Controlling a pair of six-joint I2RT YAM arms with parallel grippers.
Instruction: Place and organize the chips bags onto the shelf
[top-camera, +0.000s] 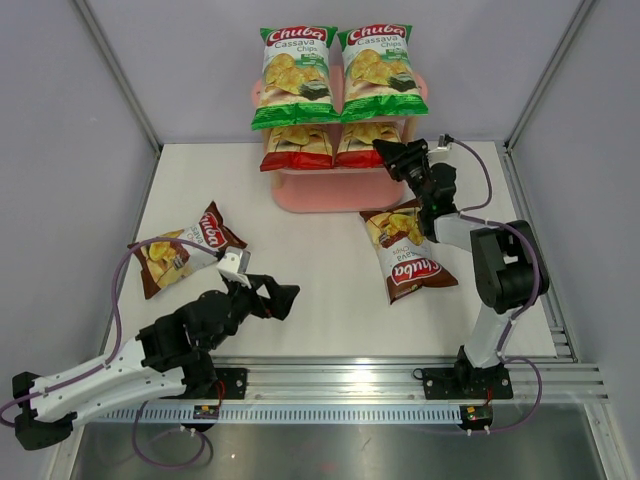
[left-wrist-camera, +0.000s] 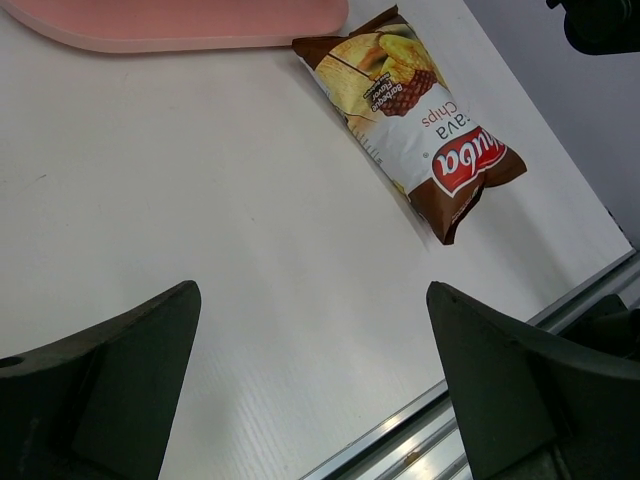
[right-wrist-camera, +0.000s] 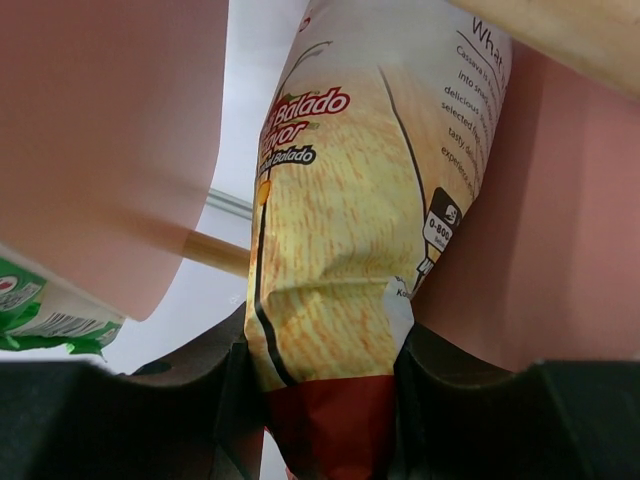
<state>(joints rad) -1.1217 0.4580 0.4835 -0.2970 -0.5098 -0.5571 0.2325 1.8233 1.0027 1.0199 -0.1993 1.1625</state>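
At seven o'clock the left hand (top-camera: 278, 300) gapes wide and empty above the desk (top-camera: 320, 270), with two brown bags (top-camera: 410, 255) lying beyond it. At one o'clock the right hand (top-camera: 388, 152) pinches a red bag (right-wrist-camera: 330, 300) on the middle tier of the shelf (top-camera: 330, 195). If the bag snags on release, it could be dragged back out.

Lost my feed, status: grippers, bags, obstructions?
Left gripper open, empty. Right gripper shut on glossy red chips bag at middle tier of pink three-tier shelf. Two dark brown chips bags on white table. No obstruction.
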